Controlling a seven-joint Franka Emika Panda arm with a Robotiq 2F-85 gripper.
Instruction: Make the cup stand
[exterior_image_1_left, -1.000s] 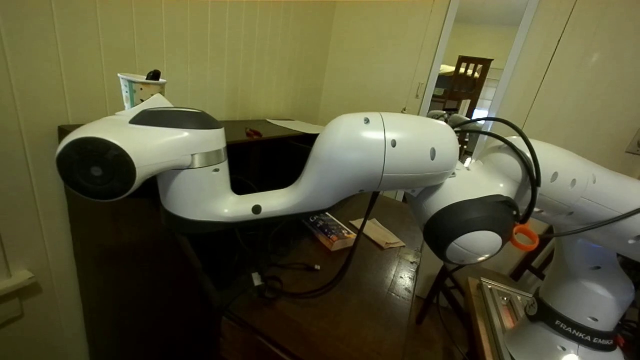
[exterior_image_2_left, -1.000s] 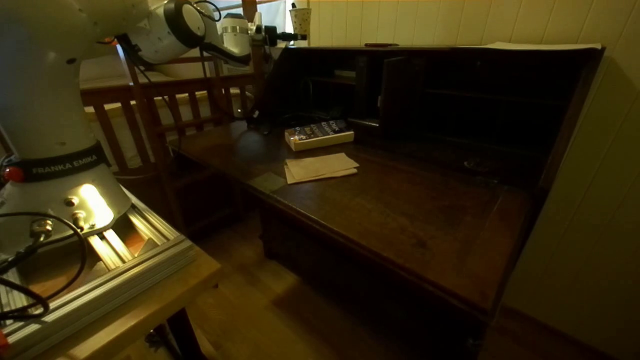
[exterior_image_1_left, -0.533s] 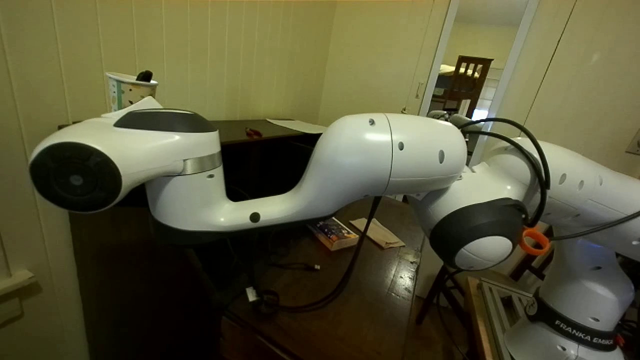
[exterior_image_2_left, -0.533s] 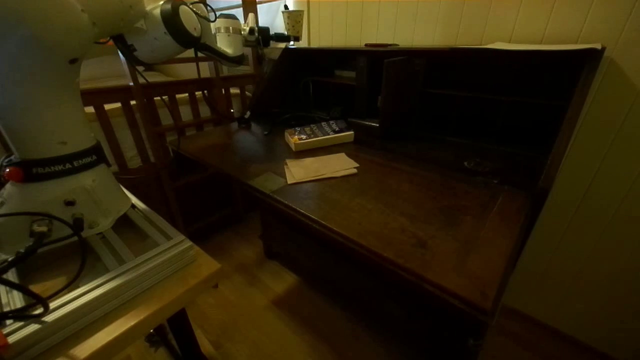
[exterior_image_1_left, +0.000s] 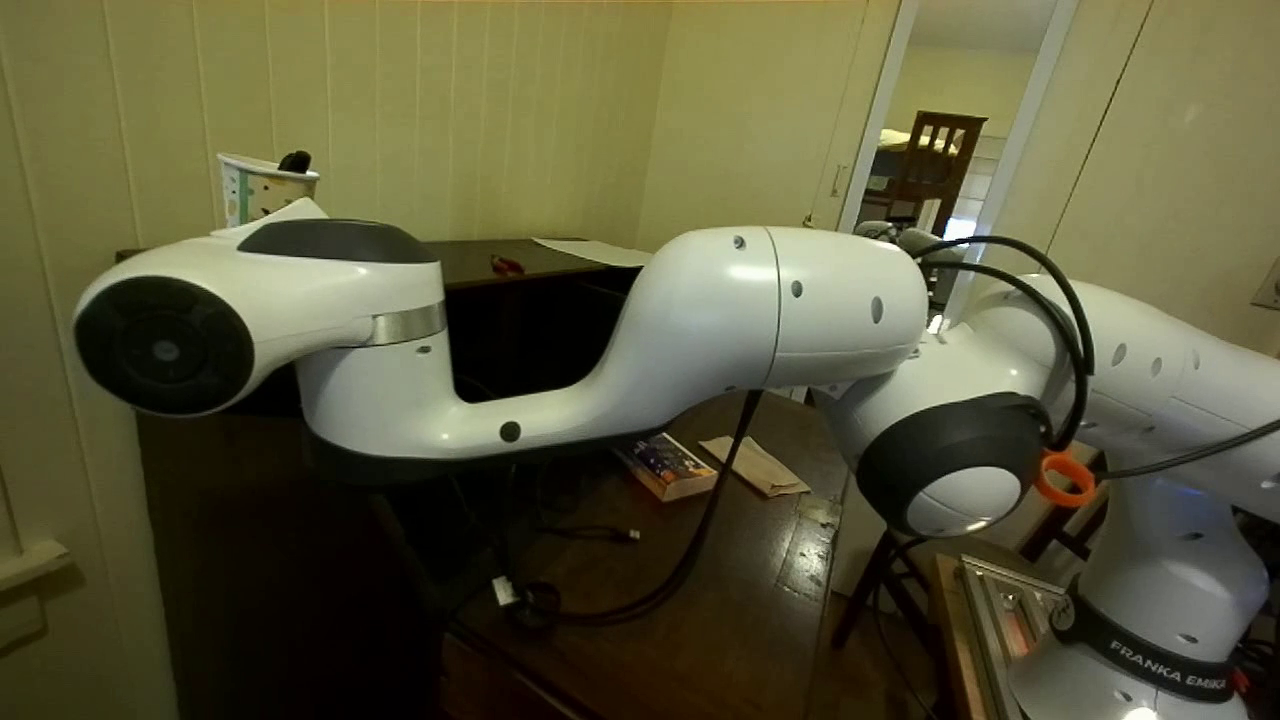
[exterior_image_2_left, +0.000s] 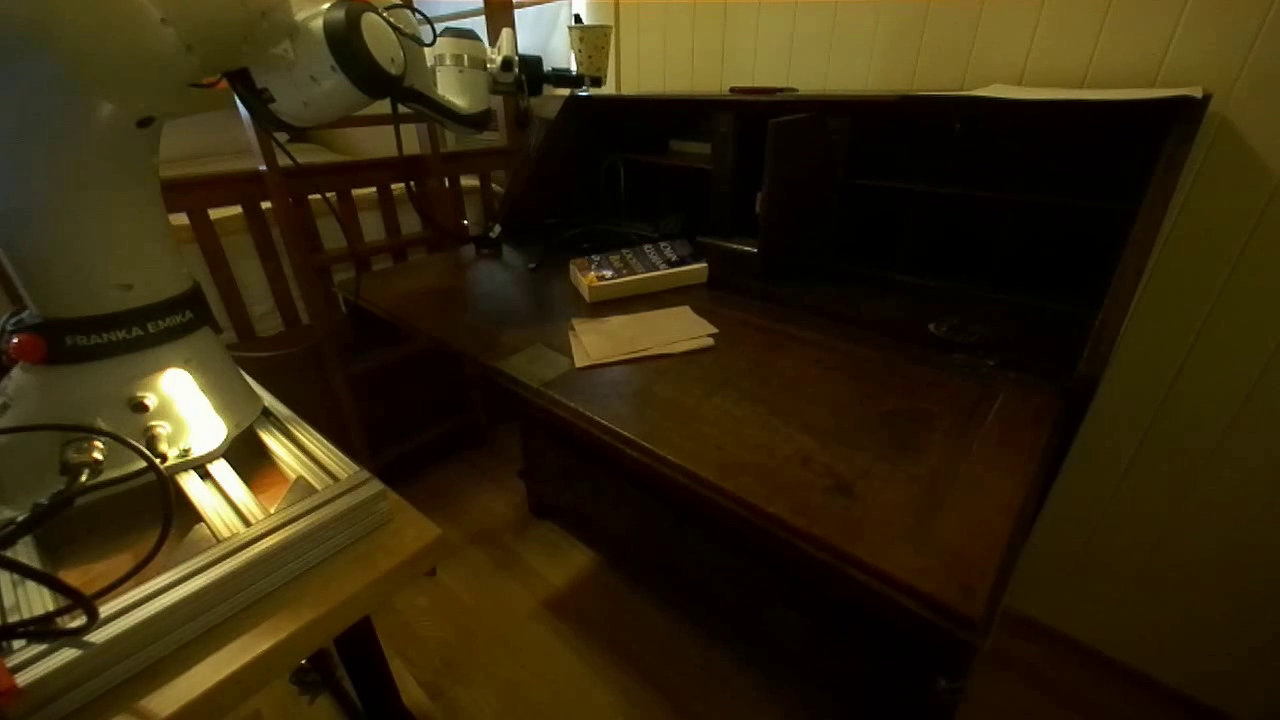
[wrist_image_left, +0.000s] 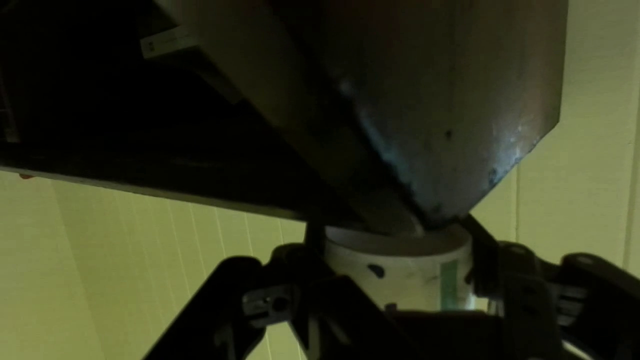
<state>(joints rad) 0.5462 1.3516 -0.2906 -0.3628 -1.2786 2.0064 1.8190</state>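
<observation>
The gripper is clamping the cup, its jaws pressing on opposite sides of the wall of the cup. In both exterior views the cup is showing mouth up and roughly upright, over or just beside the left end of the raised top of the desk; whether its base is touching down is not showing. The arm is pointing the gripper sideways and gripping low on the cup, probably because this is leaving the rim free and the mouth upward for a standing release. A dark tip is showing at the rim, too small to name. The red item and the paper sheet are lying farther right on the raised top, so the left end is perhaps serving as a spot away from both. The book and the folded brown paper are resting nearer, lower on the desk, well apart from the cup.
</observation>
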